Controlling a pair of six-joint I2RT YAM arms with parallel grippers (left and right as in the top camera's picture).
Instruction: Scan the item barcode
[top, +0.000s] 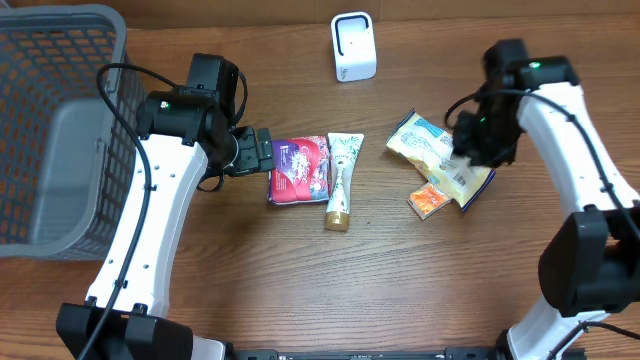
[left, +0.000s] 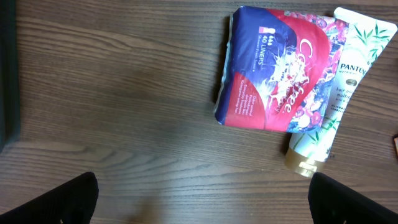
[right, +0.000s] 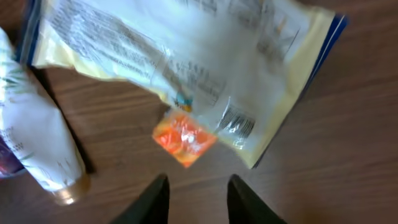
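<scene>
The white barcode scanner (top: 353, 47) stands at the back of the table. A yellow snack bag (top: 437, 155) lies at the right, its barcode (right: 238, 124) facing up, with a small orange sachet (top: 427, 201) at its near edge. My right gripper (right: 198, 183) hovers over the bag and sachet (right: 184, 138), jaws a little apart with only bare wood between them. A red and blue liner pack (left: 273, 68) and a white Pantene tube (left: 336, 93) lie mid-table. My left gripper (left: 202, 199) is wide open just left of the pack (top: 299, 169), holding nothing.
A grey mesh basket (top: 50, 130) fills the far left of the table. The tube's gold cap (top: 337, 219) points toward the front edge. Bare wood shows in front of the items.
</scene>
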